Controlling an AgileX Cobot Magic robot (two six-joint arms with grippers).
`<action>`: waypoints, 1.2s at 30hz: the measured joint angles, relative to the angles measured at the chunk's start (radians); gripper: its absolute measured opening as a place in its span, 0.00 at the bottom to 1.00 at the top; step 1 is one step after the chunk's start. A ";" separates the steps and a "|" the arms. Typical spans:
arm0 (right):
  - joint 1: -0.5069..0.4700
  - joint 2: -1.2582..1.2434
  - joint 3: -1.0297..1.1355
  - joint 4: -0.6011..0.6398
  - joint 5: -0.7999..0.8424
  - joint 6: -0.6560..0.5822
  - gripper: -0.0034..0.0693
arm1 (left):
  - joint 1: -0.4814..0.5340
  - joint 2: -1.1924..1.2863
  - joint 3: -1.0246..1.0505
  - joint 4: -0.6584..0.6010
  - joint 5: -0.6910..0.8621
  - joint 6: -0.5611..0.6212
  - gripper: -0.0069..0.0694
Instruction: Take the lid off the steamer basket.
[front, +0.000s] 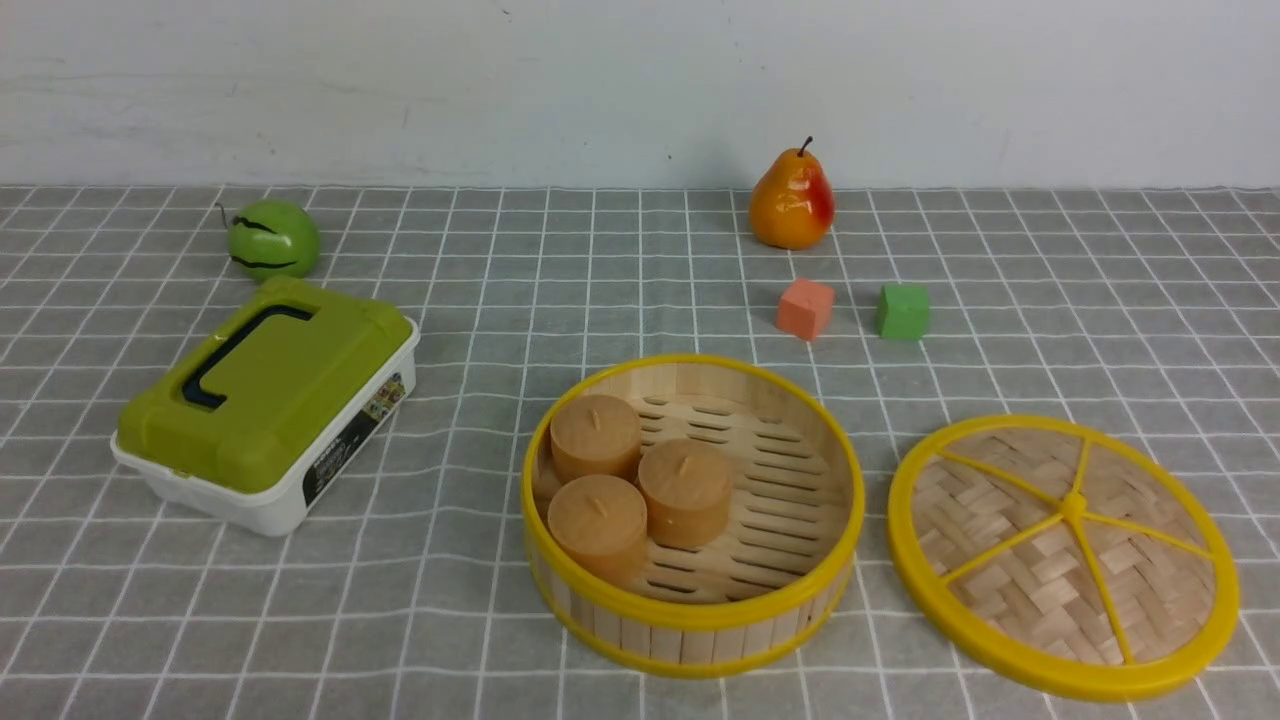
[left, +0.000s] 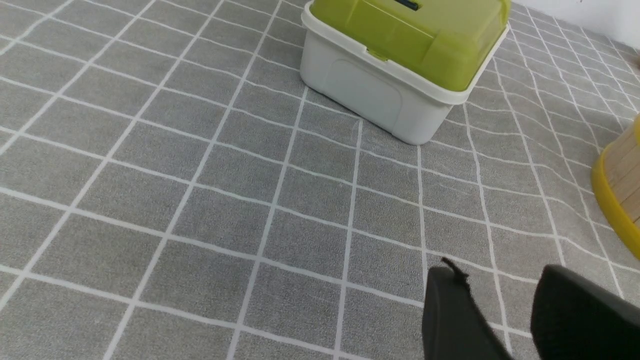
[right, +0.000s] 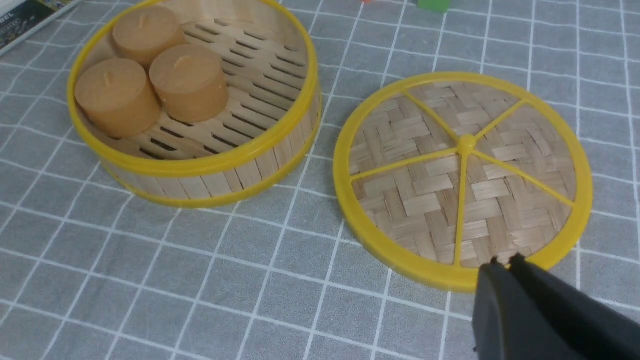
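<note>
One lid (front: 1063, 555) off, beside steamer basket (front: 690, 628)

The right gripper (right: 505, 260) is black; just past it the lid (right: 425, 200) is pale bamboo in a basket weave, with yellow rim, five yellow spokes and yellow knob. Farther off, the steamer basket (right: 200, 180) has pale vertical slats between yellow rims and a slotted floor — its three cylinders (right: 185, 82) are tan. Ahead of the black left gripper (left: 497, 272), the box (left: 370, 95) is white under an olive-green top. The cloth (left: 200, 200) is grey with a white grid. Far beyond both claws: an orange-yellow pear (front: 791, 200) blushed red, a green fruit (front: 272, 238) with dark stripes, a salmon cube (front: 805, 308), a green cube (front: 903, 311).
</note>
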 joint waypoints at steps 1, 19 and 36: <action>0.000 0.000 0.000 0.000 0.001 0.000 0.03 | 0.000 0.000 0.000 0.000 0.000 0.000 0.40; 0.000 -0.192 0.245 -0.310 -0.294 0.075 0.05 | 0.000 0.000 0.000 -0.001 0.000 0.000 0.40; -0.123 -0.535 0.725 -0.330 -0.547 0.355 0.07 | 0.000 0.000 0.000 0.001 0.000 0.000 0.40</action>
